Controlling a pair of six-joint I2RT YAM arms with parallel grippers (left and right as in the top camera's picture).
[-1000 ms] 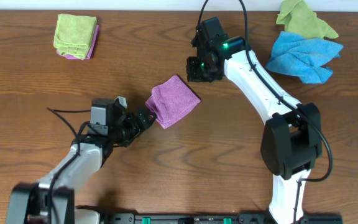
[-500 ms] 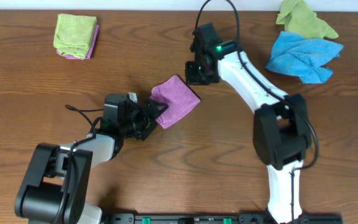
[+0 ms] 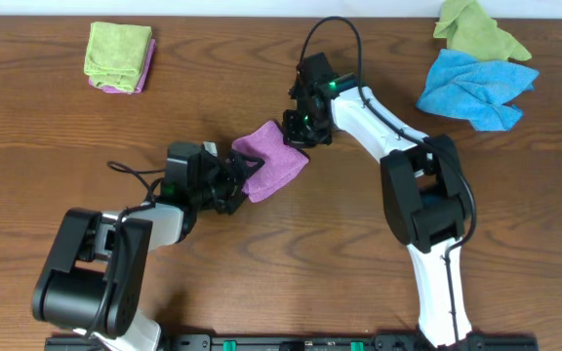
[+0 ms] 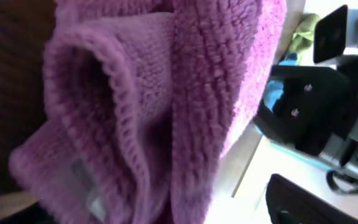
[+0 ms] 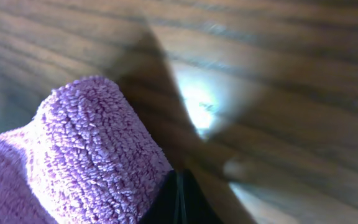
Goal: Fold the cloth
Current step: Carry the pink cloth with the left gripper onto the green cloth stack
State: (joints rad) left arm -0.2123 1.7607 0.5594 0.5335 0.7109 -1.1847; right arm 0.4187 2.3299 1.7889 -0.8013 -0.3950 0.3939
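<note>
The purple cloth lies folded in a small bundle at the table's middle. My left gripper is at its left corner; in the left wrist view the cloth fills the frame in folded layers and the fingers are wide apart, so it isn't held yet. My right gripper sits at the cloth's upper right corner. In the right wrist view its fingers are pressed together, tip touching the cloth's edge beside bare wood.
A folded lime green cloth on a purple one lies at the far left. A crumpled blue cloth and a light green cloth lie at the far right.
My right gripper has moved down-left onto the cloth's upper right corner. My left arm has swung in and pushed its gripper further into the left corner. The cloth has bunched up slightly.
</note>
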